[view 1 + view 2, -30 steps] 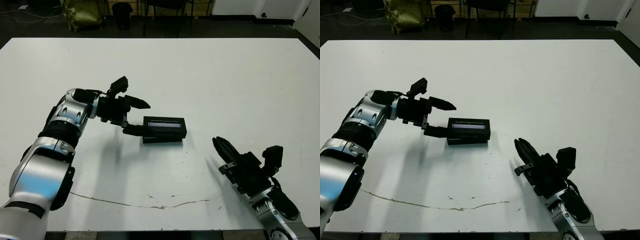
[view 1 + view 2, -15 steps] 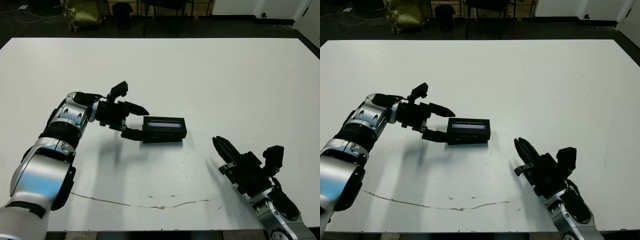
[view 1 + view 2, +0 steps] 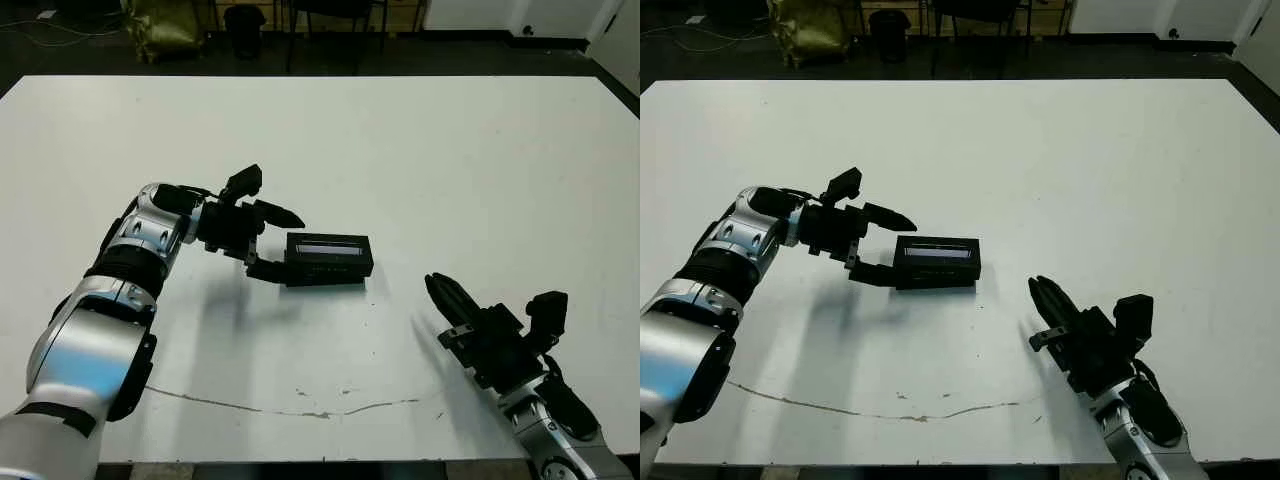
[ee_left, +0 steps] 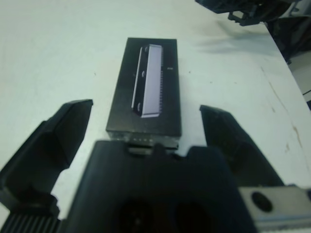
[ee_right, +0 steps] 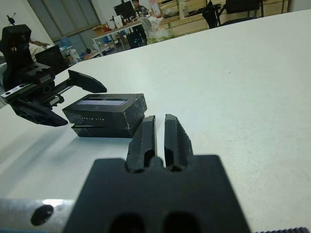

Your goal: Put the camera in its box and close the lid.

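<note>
A broad white table [image 3: 480, 150] fills the scene, its near part crossed by a thin dark crack line [image 3: 300, 408]. At the left, the robot's silver-and-black left arm [image 3: 120, 270] reaches inward across the tabletop. Its left gripper [image 3: 272, 243] stands wide open at the short end of the closed package, one finger above and beyond that end, the other low beside it; from the left wrist view the two fingers [image 4: 53, 141] flank the package's near end with a clear gap on each side, gripping nothing. The package lies flat near the table's middle: the lid [image 3: 328, 252], black with a glossy grey-lavender strip [image 4: 151, 80] along its top, sits over the box [image 5: 97, 132], whose lower edge shows as a thin step beneath the cover in the right wrist view. The camera is out of sight. At the lower right, well apart from the package, the right gripper [image 3: 440, 297] hovers just above the table with its two black fingers [image 5: 143, 138] pressed nearly together, a thin slit between them, empty and pointing toward the package.
</note>
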Motion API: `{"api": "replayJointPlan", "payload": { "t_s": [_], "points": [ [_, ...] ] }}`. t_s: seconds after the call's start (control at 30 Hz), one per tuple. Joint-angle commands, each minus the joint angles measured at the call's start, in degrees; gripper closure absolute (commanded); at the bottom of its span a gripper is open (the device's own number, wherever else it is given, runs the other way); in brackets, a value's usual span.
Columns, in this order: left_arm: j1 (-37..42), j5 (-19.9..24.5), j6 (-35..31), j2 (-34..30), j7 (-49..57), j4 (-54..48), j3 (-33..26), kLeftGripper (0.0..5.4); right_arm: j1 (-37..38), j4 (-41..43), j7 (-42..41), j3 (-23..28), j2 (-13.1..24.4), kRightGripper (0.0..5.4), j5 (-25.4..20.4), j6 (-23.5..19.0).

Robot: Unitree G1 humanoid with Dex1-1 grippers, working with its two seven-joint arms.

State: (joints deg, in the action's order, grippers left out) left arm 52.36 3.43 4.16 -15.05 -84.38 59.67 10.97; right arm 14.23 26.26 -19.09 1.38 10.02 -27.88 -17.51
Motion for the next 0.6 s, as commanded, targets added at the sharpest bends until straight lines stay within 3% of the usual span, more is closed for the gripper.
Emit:
{"api": "replayJointPlan", "payload": {
  "t_s": [0.03, 0.27, 0.6],
  "points": [
    [-0.4, -0.2, -1.3, 0.3, 0.5, 1.4, -0.6, 0.02, 0.7, -0.4, 0.3, 0.1, 0.3, 5.40, 0.4, -0.7],
    [-0.2, -0.7, -5.1, 0.4, 1.0, 0.9, -0.6, 0.02, 0.6, -1.1, -0.5, 0.3, 0.4, 5.40, 0.5, 0.2],
    [-0.6, -0.9, -3.8, 0.5, -0.3, 1.0, -0.3, 0.02, 0.5, -1.3, -0.4, 0.2, 0.2, 5.40, 0.6, 0.4]
  ]
}}
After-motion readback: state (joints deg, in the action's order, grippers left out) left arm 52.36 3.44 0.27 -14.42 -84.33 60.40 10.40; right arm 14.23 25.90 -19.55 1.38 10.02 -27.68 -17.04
